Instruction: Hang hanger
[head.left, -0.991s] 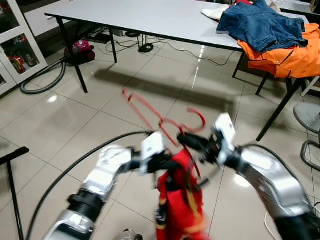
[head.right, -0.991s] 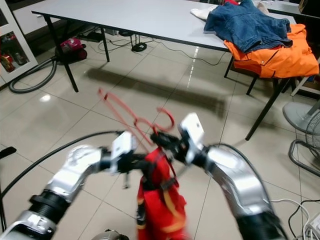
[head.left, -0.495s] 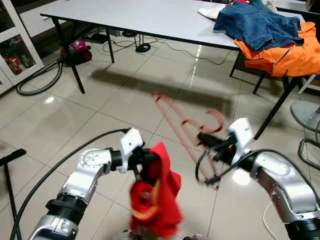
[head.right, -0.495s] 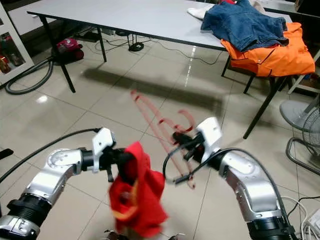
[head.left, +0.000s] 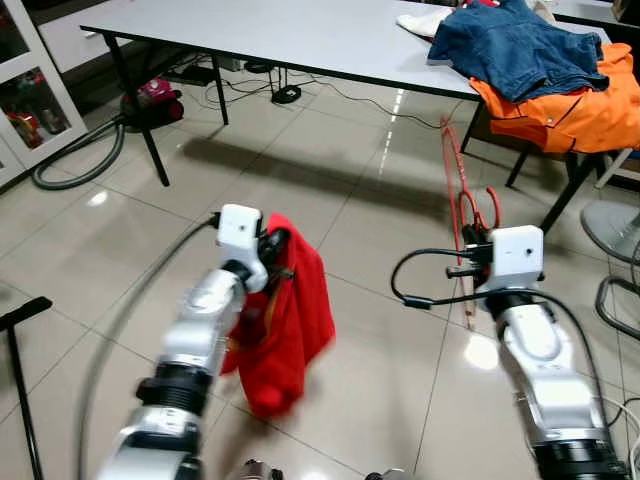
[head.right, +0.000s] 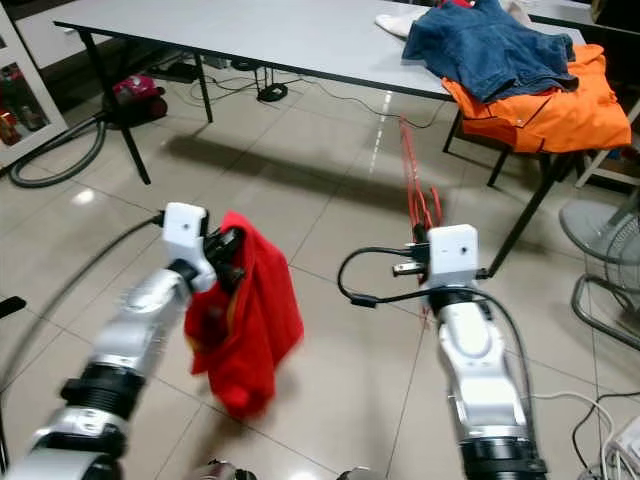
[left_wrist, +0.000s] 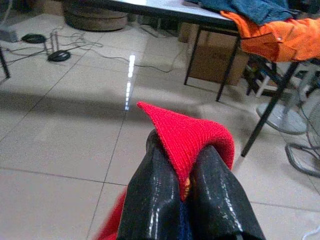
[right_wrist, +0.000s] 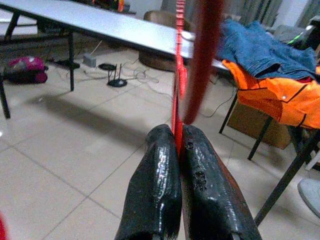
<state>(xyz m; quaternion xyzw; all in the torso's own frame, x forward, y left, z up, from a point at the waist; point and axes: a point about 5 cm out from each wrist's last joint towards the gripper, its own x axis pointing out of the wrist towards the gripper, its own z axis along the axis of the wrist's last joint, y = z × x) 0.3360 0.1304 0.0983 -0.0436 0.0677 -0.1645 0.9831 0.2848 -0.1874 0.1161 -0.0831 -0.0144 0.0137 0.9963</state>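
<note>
Plainly, risk of slipping: the red hanger (head.left: 462, 190) was a thin wire frame pinched at one point only, so a swing of the arm could twist it out of the right tool (right_wrist: 178, 150).
Risk of snagging: the black cable (head.left: 425, 278) looping just beside the right tool could catch the hook.
Risk with the cloth: the red garment (head.left: 288, 315) hung loose and long below the left tool (left_wrist: 184, 172), and might drag on the tiled floor (head.left: 120, 240) or slide free.
Right tool: shut tight on the hanger's wire, fingers pressed together.
Left tool: clamped on a fold of the red garment.
Hanger, place: held upright in the air short of the tabletop (head.left: 300, 35), its frame rising toward the tabletop's near edge, well apart from the garment.
Hanger, look: slim, red, seen nearly edge-on; its hook seemed to curl near the right tool, though motion blur made this uncertain.
Landmark load: blue denim (head.left: 520, 50) and orange clothing (head.left: 570, 110) lay heaped at the tabletop's right end.
</note>
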